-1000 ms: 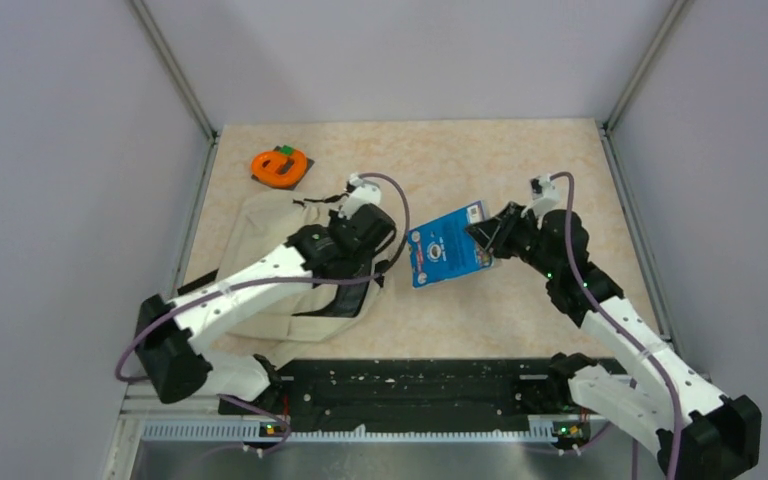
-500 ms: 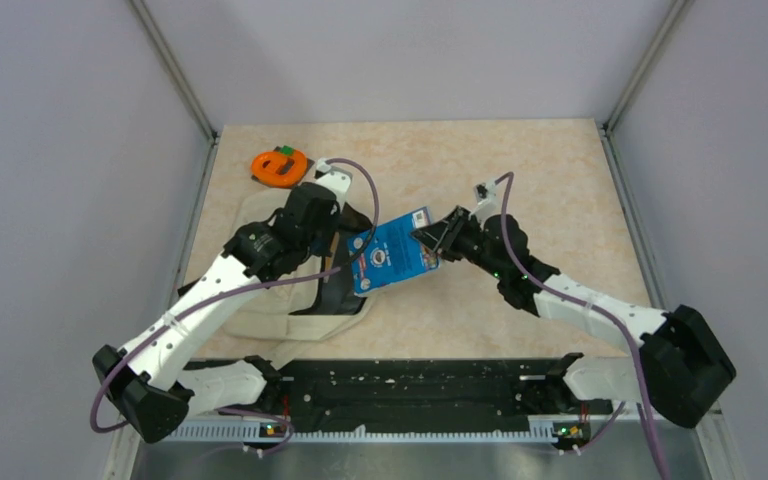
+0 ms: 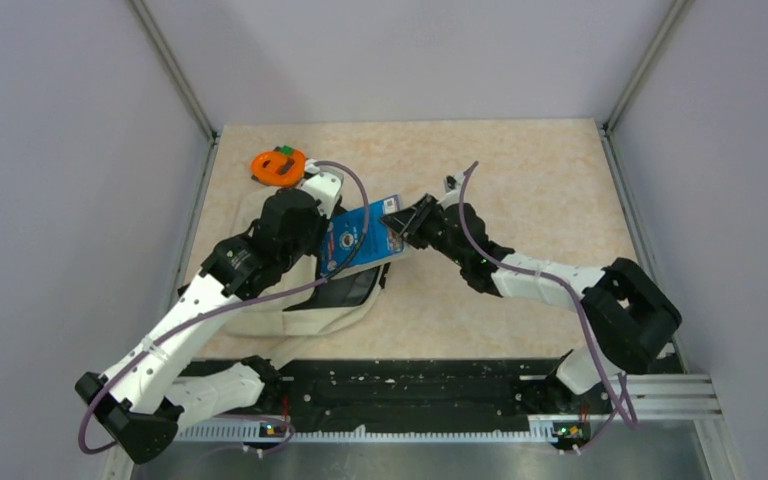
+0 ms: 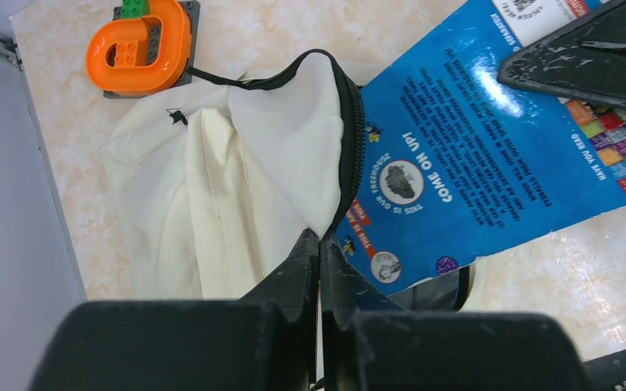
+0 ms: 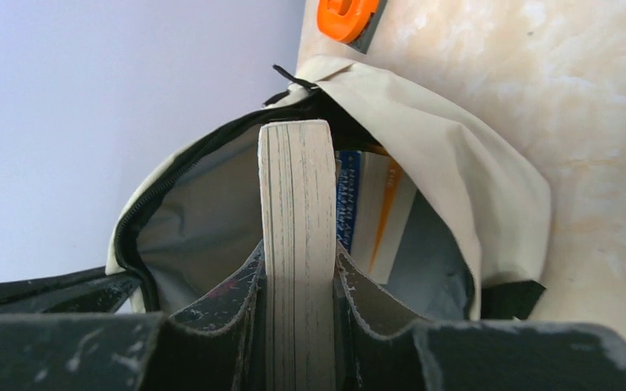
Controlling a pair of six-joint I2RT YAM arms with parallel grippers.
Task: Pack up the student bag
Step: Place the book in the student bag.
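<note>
Past the student bag (image 4: pixel 212 179) rim (pinched open) pokes a book (image 4: pixel 473 138).

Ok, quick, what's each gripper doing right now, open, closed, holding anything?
Left gripper: closed, pinching the student bag by its zipper edge.
Right gripper: closed on the blue book.

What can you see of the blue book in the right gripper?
The blue book is a thick paperback: glossy blue cover with white print, COME ON UP, round pictures, a strip of small cover images near one end, cream page block seen edge-on. The right gripper clamps that end, a finger on each cover. It is held tilted, its free end at the student bag's open mouth; contact with the zipper edge is unclear.
</note>
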